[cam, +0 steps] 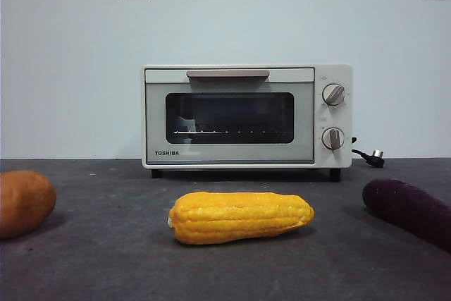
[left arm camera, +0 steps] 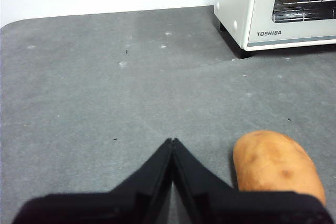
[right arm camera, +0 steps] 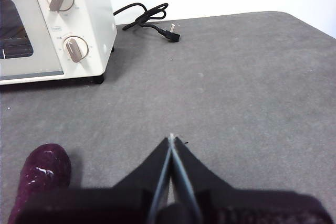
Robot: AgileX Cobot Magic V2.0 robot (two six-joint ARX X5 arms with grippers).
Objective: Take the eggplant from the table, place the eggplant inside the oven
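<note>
Front view: the eggplant (cam: 409, 211) is lying on the desk (cam: 106, 259) at four o'clock from the closed oven (cam: 246, 116), nearest the right tool (right arm camera: 171, 139), suiting it for pickup; both tools are waiting, jaws pressed together, empty.

In the front view the eggplant (cam: 409, 211) ran out past the right edge, so its far end and any stem cap were cut off; the right wrist view showed only its rounded tip (right arm camera: 43, 174), the rest hidden behind the right gripper (right arm camera: 171, 139). The potato (cam: 22, 202) was cropped by the left edge of the front view, and in the left wrist view its near end lay behind the left gripper (left arm camera: 172, 142). Each wrist view caught only part of the oven (cam: 246, 116). The markings around its knobs (cam: 333, 94) were too small to read. Through the dark glass the wire rack (cam: 232, 132) showed only faintly. The power cord (cam: 369, 156) was mostly hidden behind the oven in the front view, but lay in plain sight in the right wrist view.
</note>
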